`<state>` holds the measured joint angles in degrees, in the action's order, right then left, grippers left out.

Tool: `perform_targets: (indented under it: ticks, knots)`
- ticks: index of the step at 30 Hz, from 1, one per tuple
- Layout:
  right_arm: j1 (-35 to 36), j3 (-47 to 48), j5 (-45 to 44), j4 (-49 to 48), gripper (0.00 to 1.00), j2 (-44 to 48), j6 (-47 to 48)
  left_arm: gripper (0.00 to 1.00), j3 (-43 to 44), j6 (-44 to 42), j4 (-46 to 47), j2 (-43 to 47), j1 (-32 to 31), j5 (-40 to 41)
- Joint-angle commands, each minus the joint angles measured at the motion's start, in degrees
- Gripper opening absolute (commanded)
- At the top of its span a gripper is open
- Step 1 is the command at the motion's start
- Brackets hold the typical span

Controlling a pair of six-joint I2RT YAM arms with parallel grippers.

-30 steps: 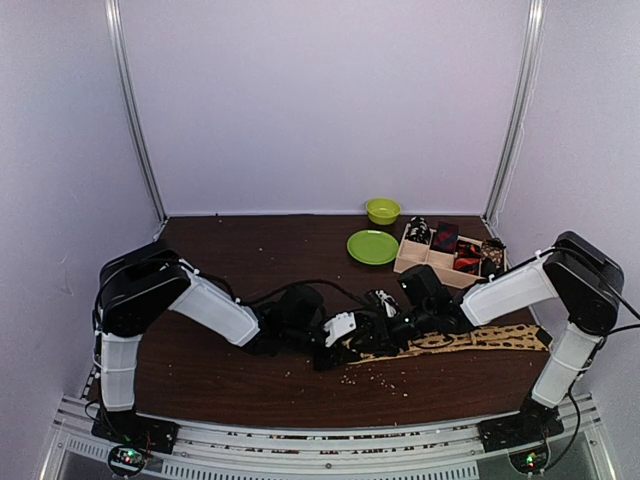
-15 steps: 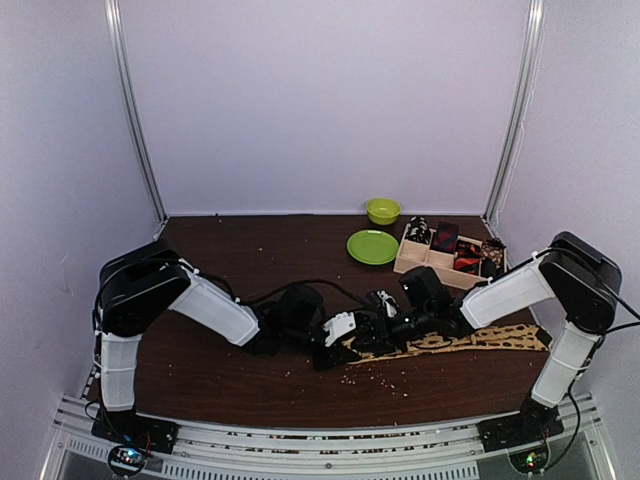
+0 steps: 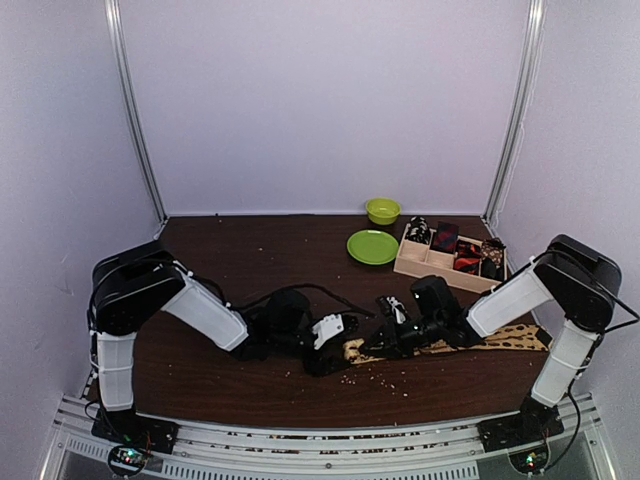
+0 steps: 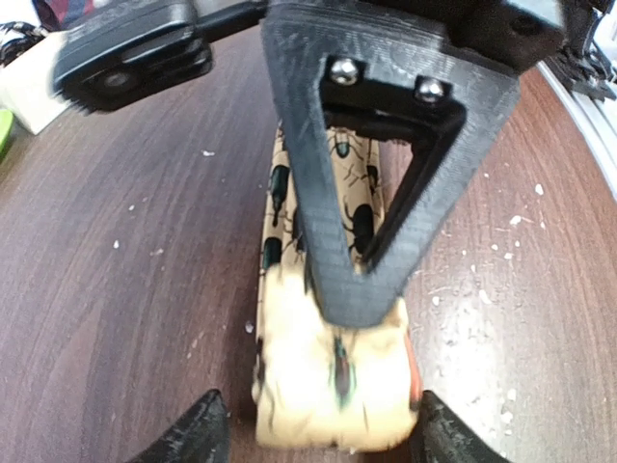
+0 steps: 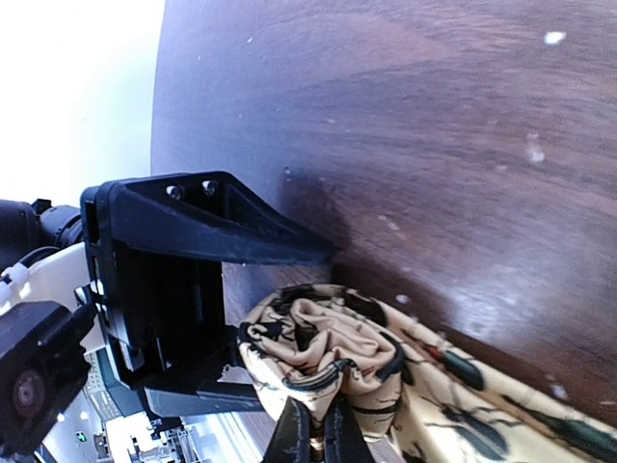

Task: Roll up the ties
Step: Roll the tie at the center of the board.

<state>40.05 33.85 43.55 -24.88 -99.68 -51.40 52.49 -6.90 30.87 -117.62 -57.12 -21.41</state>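
Right gripper (image 5: 313,431) is pinched almost closed on the rolled end of the long tan dark-spotted fabric necktie (image 5: 323,347). Left gripper (image 4: 316,429) is spread wide around that roll. The remainder is laid along the dark wooden bench (image 4: 116,289).

The rolled end of the tan tie (image 4: 333,381) fills almost the whole gap between the fingers of the left gripper (image 4: 316,439). Only a thin strip of table (image 4: 125,289) shows inside one finger. Just ahead of them, a black finger of the right gripper (image 5: 313,436) stands on the tie and blocks that way; its own fingers pinch together on the roll. Outside both pairs the wood is open, bearing only crumbs (image 4: 516,220). The green plate (image 3: 372,247), green bowl (image 3: 382,210) and wooden tray (image 3: 405,262) stand well beyond the fingertips.
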Motion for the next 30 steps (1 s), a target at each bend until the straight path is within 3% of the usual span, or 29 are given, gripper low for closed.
perform_targets:
  ticks: [1, 12, 17, 20, 24, 30]
  knots:
    - [-2.0, -3.4, -2.4, 4.4, 0.0, -2.2, 1.3, 0.68, -3.1, 2.7, 7.1, 0.0, 0.2, 0.7]
    - [-4.7, -4.2, -2.5, 7.7, 0.0, -3.0, 4.1, 0.71, -0.3, 4.9, 15.0, -5.2, -1.6, 4.0]
    - [-4.8, -4.4, -2.9, 7.8, 0.0, -3.5, 4.3, 0.68, 4.2, 5.1, 13.9, -8.4, -2.0, 2.1]
    - [-4.7, -4.1, -2.7, 7.5, 0.0, -3.3, 4.1, 0.6, 6.4, 4.5, 11.5, -9.6, -2.5, 1.2]
    - [-4.7, -3.8, -1.9, 7.6, 0.0, -2.0, 4.2, 0.38, 7.3, 2.8, 5.6, -8.7, -2.7, 1.0]
    - [-4.7, -2.7, -2.2, 10.5, 0.25, 3.9, 5.8, 0.31, 3.6, 0.2, -1.0, -4.5, -2.6, -0.6]
